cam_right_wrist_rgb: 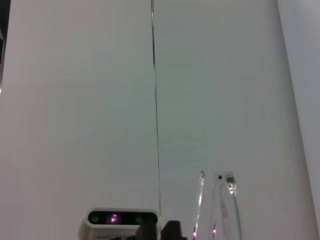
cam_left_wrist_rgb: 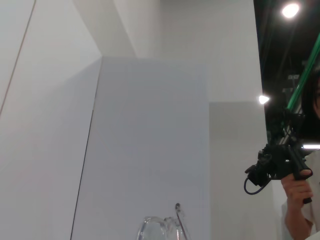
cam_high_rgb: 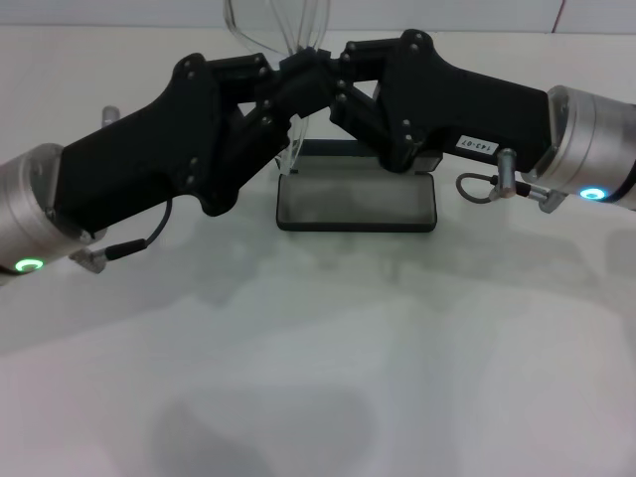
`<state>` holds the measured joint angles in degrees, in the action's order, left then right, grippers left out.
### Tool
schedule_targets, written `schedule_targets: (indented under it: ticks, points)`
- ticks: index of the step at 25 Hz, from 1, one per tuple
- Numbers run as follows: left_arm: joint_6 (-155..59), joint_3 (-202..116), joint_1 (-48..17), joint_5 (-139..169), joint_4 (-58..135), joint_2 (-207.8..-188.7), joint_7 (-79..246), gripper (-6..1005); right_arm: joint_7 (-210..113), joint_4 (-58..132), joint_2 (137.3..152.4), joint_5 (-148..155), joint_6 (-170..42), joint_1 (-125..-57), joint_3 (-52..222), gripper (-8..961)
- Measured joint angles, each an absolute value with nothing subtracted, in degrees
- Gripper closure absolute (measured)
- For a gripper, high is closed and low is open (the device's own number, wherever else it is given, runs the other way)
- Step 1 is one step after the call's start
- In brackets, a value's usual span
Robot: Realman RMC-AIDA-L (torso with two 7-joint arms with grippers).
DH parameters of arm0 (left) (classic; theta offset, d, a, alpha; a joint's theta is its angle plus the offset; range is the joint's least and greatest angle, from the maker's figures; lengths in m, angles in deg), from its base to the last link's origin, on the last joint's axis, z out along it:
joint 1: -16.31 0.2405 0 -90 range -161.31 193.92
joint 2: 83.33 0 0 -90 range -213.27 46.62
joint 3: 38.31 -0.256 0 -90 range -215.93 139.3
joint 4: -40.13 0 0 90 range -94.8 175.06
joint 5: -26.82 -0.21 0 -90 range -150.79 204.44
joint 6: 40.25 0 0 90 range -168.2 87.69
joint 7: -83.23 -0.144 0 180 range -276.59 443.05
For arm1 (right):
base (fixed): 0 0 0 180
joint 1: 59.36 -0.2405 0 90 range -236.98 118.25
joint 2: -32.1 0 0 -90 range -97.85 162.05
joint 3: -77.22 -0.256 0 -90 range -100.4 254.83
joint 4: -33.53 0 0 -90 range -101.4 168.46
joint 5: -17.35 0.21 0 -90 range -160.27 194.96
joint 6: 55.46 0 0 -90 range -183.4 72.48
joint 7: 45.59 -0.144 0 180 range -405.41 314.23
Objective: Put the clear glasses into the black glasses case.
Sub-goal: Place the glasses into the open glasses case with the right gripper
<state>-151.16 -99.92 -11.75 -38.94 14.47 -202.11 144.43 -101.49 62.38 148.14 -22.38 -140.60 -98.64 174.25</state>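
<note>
The clear glasses are held up in the air at the top centre of the head view, lens upward, one thin arm hanging down toward the table. My left gripper and right gripper meet there tip to tip, each shut on the glasses. Directly below them the black glasses case lies open on the table, grey lining up, its lid standing behind. The glasses just show in the left wrist view, and their arms show in the right wrist view.
The white table stretches in front of the case. Both black forearms reach in from the sides over the case. A person holding a black device stands far off, seen in the left wrist view. A grey camera unit shows in the right wrist view.
</note>
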Motion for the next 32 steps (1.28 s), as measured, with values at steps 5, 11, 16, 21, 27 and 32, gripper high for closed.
schedule_targets:
  ticks: [5, 11, 16, 21, 27, 32]
  points:
    - [-152.46, -99.92, -11.02, -38.73, 14.46, -201.95, 144.53, 887, -101.49, 62.55, 148.11, -22.13, -140.23, -98.19, 174.16, 889]
    - [-152.58, -99.92, -10.66, -38.67, 14.46, -202.05, 144.47, 888, -101.49, 63.9, 148.23, -22.42, -140.1, -97.61, 174.8, 889]
    - [-152.47, -99.92, -10.66, -38.89, 14.46, -202.16, 144.46, 888, -101.6, 63.94, 148.26, -22.45, -140.34, -97.53, 174.83, 889]
    - [-152.36, -99.92, -10.63, -38.55, 14.47, -202.16, 144.71, 888, -101.68, 64.17, 148.29, -22.47, -140.64, -97.41, 175.44, 889]
    - [-152.24, -99.88, -10.61, -38.43, 15.25, -202.2, 144.66, 888, -101.74, 64.75, 148.29, -22.47, -140.68, -97.33, 175.71, 888]
    - [-152.13, -98.37, -10.98, -38.53, 16.61, -202.12, 144.74, 888, -101.75, 64.82, 148.29, -22.46, -140.67, -97.33, 175.74, 888]
